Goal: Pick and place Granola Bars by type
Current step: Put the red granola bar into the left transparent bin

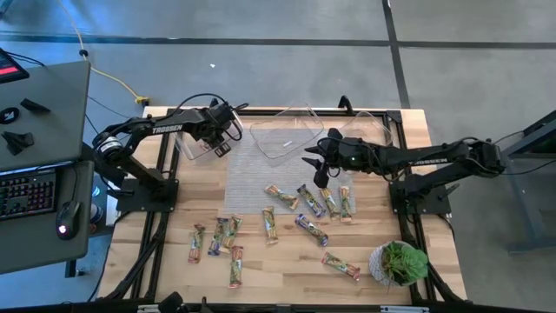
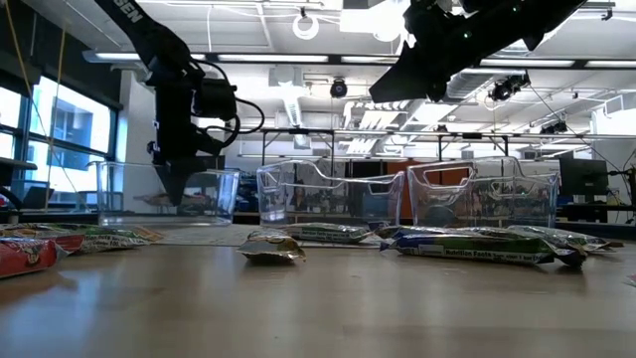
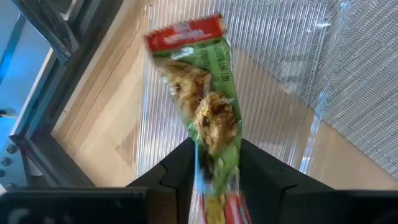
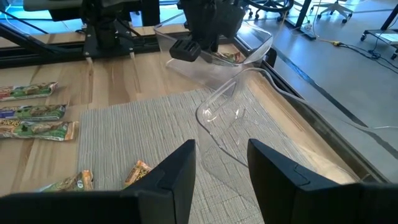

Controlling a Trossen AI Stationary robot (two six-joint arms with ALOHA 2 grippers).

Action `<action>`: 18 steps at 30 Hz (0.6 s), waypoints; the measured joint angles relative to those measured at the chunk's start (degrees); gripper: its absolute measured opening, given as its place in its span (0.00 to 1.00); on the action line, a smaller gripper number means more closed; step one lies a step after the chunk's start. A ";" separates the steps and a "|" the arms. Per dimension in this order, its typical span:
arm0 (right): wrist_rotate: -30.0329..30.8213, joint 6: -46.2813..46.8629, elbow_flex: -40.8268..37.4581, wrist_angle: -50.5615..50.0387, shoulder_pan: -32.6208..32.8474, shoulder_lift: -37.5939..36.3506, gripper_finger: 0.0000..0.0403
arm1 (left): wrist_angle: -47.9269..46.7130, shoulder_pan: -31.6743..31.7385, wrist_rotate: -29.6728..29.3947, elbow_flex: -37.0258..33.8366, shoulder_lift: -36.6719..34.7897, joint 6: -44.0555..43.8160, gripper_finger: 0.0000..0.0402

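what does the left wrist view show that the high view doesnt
Only the left wrist view: a green granola bar with red ends between the left gripper's fingers, print readable, dropping into the clear tub.

Only the high view: the loose bars on the wooden table, the right gripper above the grey mat, a potted plant.

Both: the left tub and the mat's edge.

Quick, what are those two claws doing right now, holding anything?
Left gripper: letting go of a green granola bar over the left tub.
Right gripper: open, empty, above the mat.
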 joint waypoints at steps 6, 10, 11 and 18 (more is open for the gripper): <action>0.00 0.00 0.00 0.00 -0.01 0.00 0.32 | 0.14 -0.02 0.04 0.02 0.00 1.70 0.41; 0.00 0.00 0.00 0.00 0.00 0.00 0.32 | -1.28 -0.02 -0.83 0.57 0.01 2.89 0.47; 0.00 0.00 0.00 0.00 0.00 0.00 0.32 | -2.55 -0.02 -1.55 1.24 0.03 3.02 0.47; 0.00 0.00 0.00 0.00 0.01 0.00 0.32 | -13.21 -0.02 -6.92 10.90 0.04 2.55 0.46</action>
